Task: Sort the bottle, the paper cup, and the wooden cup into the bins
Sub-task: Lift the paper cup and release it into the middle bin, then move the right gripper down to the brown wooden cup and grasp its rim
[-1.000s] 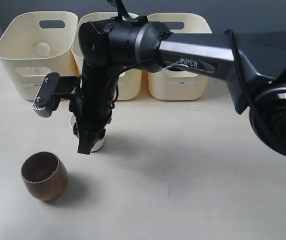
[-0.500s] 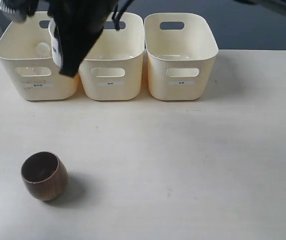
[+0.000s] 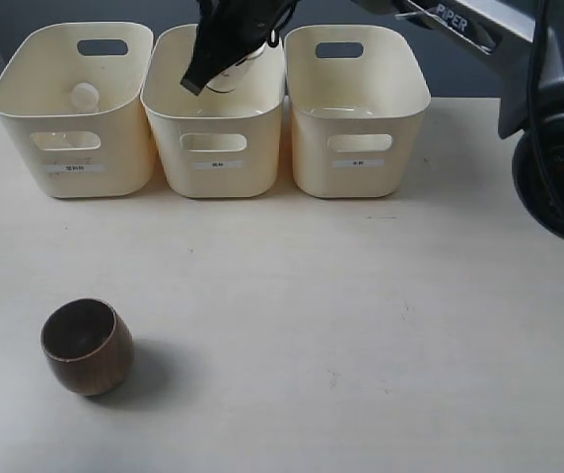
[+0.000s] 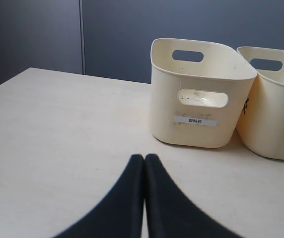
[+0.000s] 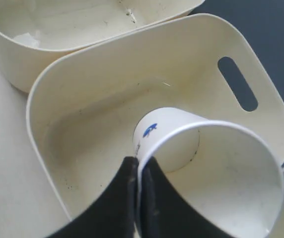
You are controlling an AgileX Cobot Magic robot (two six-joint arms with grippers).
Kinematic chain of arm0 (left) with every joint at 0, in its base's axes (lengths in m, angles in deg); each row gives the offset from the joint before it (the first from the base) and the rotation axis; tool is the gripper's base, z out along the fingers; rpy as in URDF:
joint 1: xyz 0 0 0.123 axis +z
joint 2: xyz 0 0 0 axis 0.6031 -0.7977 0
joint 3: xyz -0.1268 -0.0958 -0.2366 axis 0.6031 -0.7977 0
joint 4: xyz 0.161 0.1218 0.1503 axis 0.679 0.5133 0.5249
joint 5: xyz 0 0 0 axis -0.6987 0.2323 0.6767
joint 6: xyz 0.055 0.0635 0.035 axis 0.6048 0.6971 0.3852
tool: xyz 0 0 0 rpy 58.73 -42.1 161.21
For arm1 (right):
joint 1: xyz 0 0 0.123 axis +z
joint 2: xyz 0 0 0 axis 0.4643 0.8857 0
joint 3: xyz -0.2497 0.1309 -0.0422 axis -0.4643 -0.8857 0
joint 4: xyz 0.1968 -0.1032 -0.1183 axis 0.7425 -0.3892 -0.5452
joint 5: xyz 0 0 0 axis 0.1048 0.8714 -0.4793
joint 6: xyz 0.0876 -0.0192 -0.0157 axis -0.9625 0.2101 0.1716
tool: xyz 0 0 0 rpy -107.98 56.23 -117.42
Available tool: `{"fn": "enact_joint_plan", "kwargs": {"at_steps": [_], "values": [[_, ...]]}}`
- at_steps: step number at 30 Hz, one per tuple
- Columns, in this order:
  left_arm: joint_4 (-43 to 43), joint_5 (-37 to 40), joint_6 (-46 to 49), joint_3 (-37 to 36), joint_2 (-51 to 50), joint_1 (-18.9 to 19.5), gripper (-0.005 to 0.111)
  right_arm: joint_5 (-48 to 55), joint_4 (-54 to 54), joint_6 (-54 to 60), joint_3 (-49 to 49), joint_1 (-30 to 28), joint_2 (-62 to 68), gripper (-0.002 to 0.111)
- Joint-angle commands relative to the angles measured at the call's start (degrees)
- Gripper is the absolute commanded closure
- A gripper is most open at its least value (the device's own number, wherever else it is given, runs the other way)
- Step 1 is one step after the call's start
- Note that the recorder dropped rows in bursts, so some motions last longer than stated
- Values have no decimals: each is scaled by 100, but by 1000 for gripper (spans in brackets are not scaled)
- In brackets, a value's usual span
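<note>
My right pincer [image 5: 141,167] is clamped on the rim of the paper cup [image 5: 168,133], one finger inside it and one outside. It holds the cup tilted over the middle bin [image 5: 107,74]. The wooden cup [image 3: 87,346] stands upright on the table [image 3: 361,296], well apart from the bins. The bottle [image 3: 85,96] is in the left bin [image 3: 70,148]; only its white cap shows clearly. My left pincer [image 4: 144,158] has its fingers pressed together, holding nothing, well above the table and well short of the left bin.
</note>
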Motion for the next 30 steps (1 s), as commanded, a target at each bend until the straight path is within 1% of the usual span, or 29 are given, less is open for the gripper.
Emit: {"fn": "enact_joint_plan", "kwargs": {"at_steps": [1, 11, 13, 15, 16, 19, 27, 30], "values": [[6, -36, -8, -11, 29, -22, 107, 103, 14, -45, 45, -26, 56, 109], [6, -36, -8, -11, 29, -22, 107, 682, 14, -45, 45, -26, 292, 108], [6, -36, -8, -11, 29, -22, 107, 754, 14, -45, 45, -26, 292, 102], [6, -36, -8, -11, 29, -22, 107, 834, 14, -45, 45, -26, 292, 92], [6, -36, -8, -11, 29, -22, 107, 875, 14, -45, 45, -26, 292, 85], [6, -36, -8, -11, 29, -22, 107, 885, 14, -58, 45, -26, 292, 75], [6, -36, -8, -11, 29, -22, 107, 879, 44, -183, 139, -16, -8, 74], [6, -36, -8, -11, 29, -22, 107, 911, 362, -57, 307, 55, -288, 74]]}}
